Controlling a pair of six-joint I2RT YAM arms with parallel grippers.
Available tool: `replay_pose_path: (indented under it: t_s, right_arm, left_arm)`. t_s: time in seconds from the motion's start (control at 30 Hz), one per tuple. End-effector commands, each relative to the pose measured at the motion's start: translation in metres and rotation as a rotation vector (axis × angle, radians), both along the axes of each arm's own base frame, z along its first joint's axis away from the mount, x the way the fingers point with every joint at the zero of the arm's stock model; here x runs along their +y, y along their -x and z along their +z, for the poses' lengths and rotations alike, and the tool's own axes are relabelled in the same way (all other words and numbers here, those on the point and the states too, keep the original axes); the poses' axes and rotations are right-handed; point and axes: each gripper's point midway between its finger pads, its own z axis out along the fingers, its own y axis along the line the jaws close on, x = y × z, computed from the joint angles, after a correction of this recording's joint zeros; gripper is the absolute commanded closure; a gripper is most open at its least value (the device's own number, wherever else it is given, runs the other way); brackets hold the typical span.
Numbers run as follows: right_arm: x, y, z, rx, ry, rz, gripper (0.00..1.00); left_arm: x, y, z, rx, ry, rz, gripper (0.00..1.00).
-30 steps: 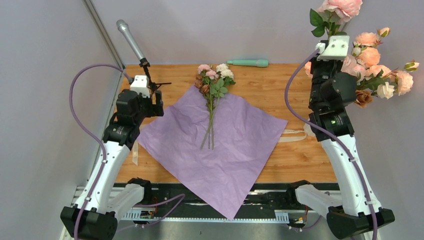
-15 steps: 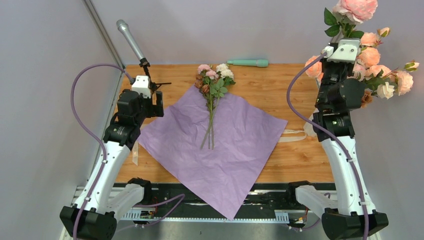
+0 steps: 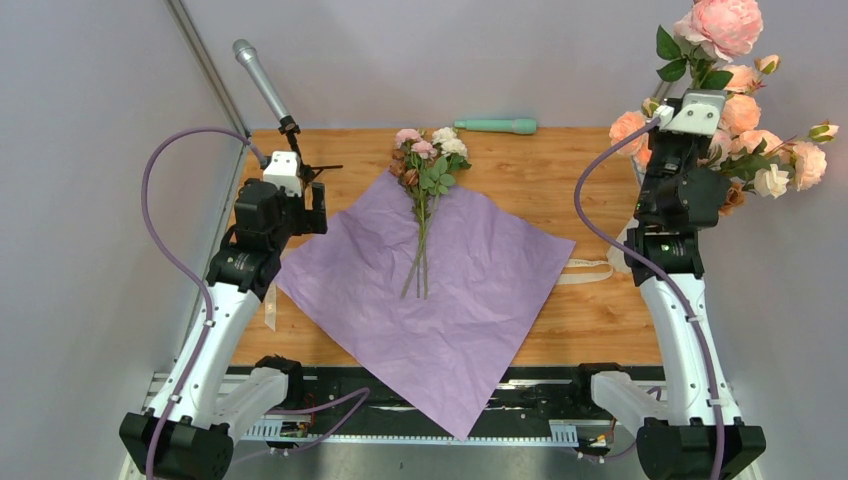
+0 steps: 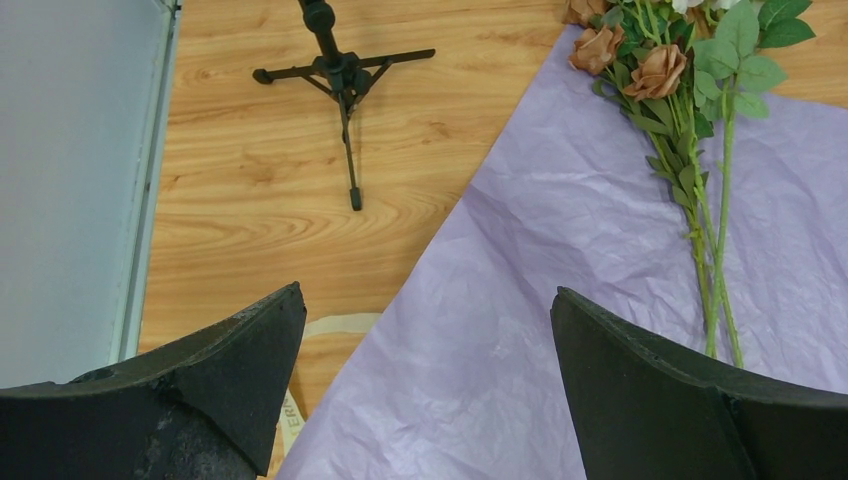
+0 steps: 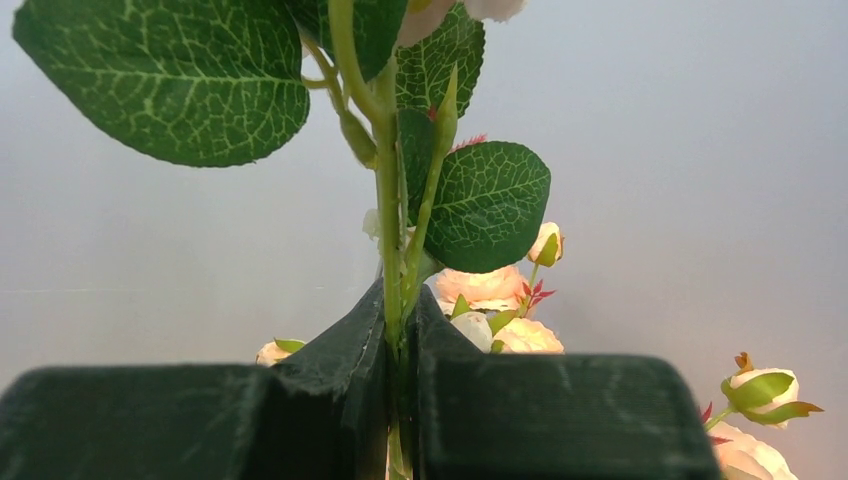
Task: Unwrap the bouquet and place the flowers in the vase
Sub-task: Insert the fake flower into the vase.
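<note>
The bouquet lies unwrapped: its lilac crinkled paper (image 3: pixel 470 290) is spread flat on the wooden table (image 3: pixel 560 170). The flowers (image 3: pixel 428 158), small pink, white and brown roses on thin green stems, rest on the paper's far corner and show in the left wrist view (image 4: pixel 690 110). My left gripper (image 4: pixel 425 290) hovers open over the paper's left edge, holding nothing. At the far right my right gripper (image 5: pixel 400 300) is raised and shut on the green stem (image 5: pixel 388 200) of a large peach rose (image 3: pixel 722 22). The vase is hidden.
A cluster of peach-orange roses (image 3: pixel 765 140) stands off the table's right edge beside the right arm. A mint-green cylinder (image 3: pixel 497 126) lies at the back edge. A microphone on a small tripod (image 3: pixel 262 80) stands back left. Cream ribbon (image 3: pixel 585 272) lies by the paper's right corner.
The right arm has swung to the right with the large peach rose in its grip, toward the peach rose cluster. The left arm, paper and small flowers have not moved.
</note>
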Motion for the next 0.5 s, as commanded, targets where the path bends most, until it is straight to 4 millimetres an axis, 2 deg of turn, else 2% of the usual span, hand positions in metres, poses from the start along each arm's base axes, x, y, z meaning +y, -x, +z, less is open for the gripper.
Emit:
replay_pose_path:
  t_s: [0.0,0.2,0.47]
  right_arm:
    - [0.002,0.015,0.023,-0.113,0.003,0.026,1.00]
    - [0.004,0.013,0.021,-0.114,0.022,0.039,1.00]
    - [0.001,0.006,0.003,-0.065,0.043,0.013,1.00]
  left_arm:
    - [0.001,0.002,0.006,-0.026,-0.017,-0.004,0.01]
    - [0.000,0.003,0.003,-0.020,-0.019,-0.010,0.01]
    - [0.000,0.003,0.003,-0.021,-0.022,-0.013,0.01]
